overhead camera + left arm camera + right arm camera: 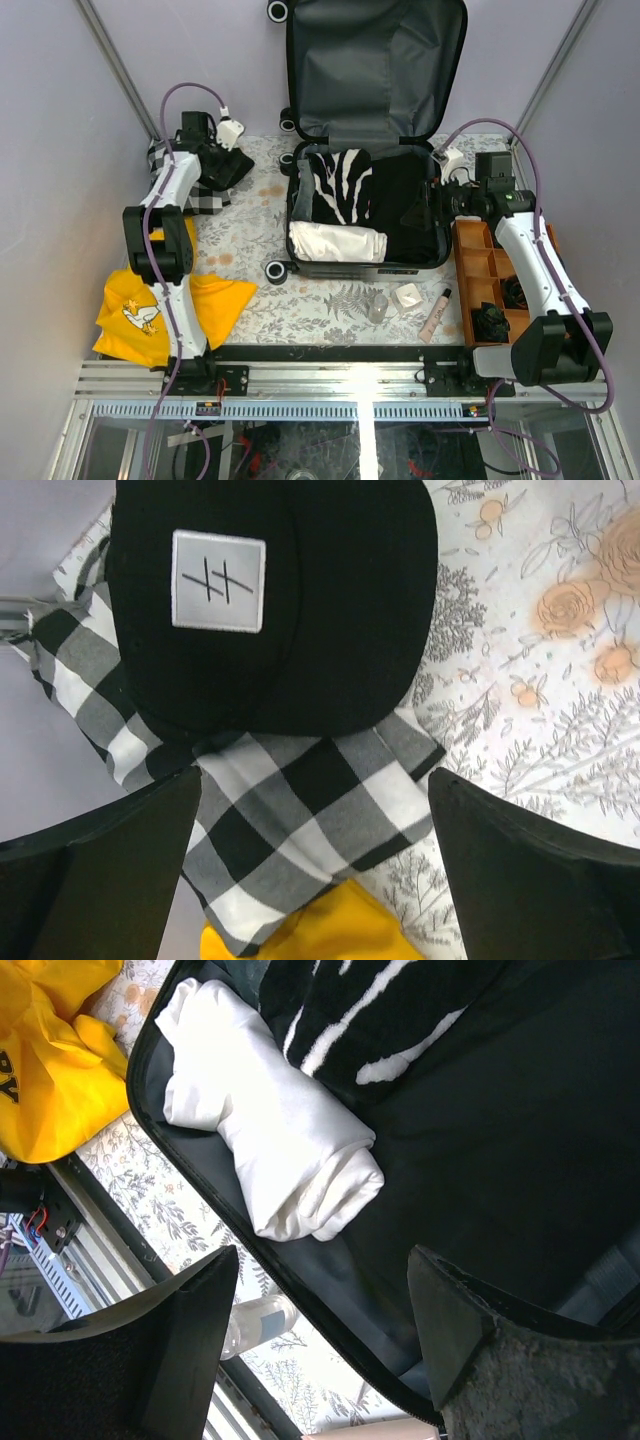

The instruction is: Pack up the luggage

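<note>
My left tool hangs wide and empty over a black cap that lies on checked cloth. The luggage lies open on the tabletop, well off to this tool's right. My right tool gapes wide and empty at the luggage's right side, with a white roll inside just ahead of its fingertips.

Ahead of left tool: black flat-brimmed cap hides part of black-and-white checked cloth; yellow fabric cut by bottom edge.
</note>
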Robot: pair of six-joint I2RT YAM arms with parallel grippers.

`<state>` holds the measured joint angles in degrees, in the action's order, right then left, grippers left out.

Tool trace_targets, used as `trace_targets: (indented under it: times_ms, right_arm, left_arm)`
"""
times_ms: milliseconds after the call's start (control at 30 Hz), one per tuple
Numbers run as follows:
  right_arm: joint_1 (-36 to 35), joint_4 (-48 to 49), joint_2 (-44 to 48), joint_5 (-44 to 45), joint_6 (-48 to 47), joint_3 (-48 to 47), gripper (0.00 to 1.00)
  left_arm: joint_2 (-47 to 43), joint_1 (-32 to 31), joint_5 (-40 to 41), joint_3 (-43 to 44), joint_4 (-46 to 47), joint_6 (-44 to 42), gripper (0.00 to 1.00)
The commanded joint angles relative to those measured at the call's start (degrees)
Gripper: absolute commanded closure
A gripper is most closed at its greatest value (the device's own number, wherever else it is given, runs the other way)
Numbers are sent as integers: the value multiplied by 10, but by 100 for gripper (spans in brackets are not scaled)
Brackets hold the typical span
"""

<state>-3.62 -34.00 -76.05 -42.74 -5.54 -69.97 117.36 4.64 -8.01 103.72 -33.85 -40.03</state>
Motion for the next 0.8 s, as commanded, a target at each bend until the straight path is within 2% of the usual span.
trace_targets:
  times_ms: [0,100,200,400,567,633,667,700,767]
  right_arm:
    - [3,11,-9,-3,1,-1,24]
    - [4,9,-15,1,0,-4,24]
    - [3,7,-20,4,0,-7,24]
    - [4,3,-33,11,-3,-13,23]
    - [4,0,-46,17,-5,-19,23]
    - [4,-2,-51,17,-5,-24,23]
    - [4,-3,-52,17,-4,-26,23]
    - [4,-3,-54,18,-5,-29,23]
    - [4,-6,-55,18,-3,-34,23]
  left_arm:
    - [4,-49,93,-62,195,-15,5]
    - [24,-73,128,-95,266,-43,5]
    - [62,-80,169,-83,306,-51,5]
    - [113,-84,185,-79,367,-97,5]
    - [142,-90,209,-98,423,-136,10]
    - [151,-90,228,-104,458,-152,16]
    - [152,-90,237,-103,471,-157,23]
    - [148,-90,241,-106,480,-158,31]
    - [128,-89,235,-112,488,-151,52]
